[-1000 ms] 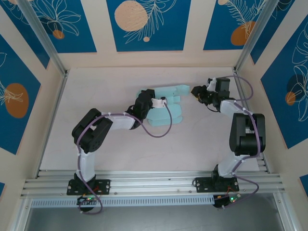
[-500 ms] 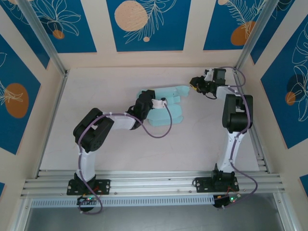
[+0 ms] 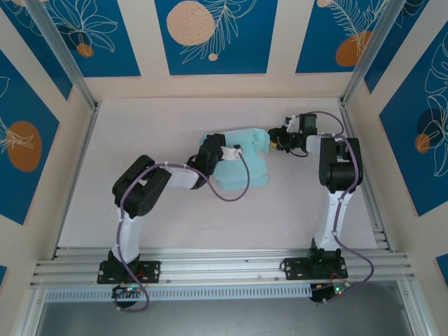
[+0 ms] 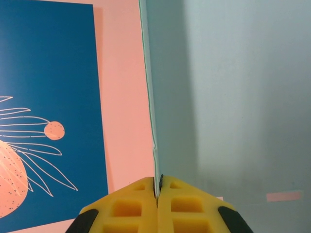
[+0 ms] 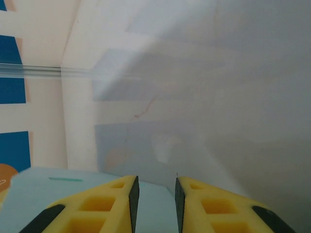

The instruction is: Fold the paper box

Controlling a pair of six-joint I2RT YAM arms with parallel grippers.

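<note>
Pinching the paper box (image 4: 233, 97) edge, the left gripper (image 4: 157, 187) is clamped, likely as an anchor; the right gripper (image 5: 153, 187) is set parted at a flap, nothing gripped.

The paper box (image 3: 246, 168) lies on the table (image 3: 140, 140), around the middle and slightly toward the far side. The left gripper (image 3: 210, 143) is at the box's far edge. The right gripper (image 3: 275, 136) is at its far right corner.

Left part of paper box (image 3: 255, 165) hidden under left gripper (image 3: 212, 145); both wrist views cut box off at frame edges.
</note>
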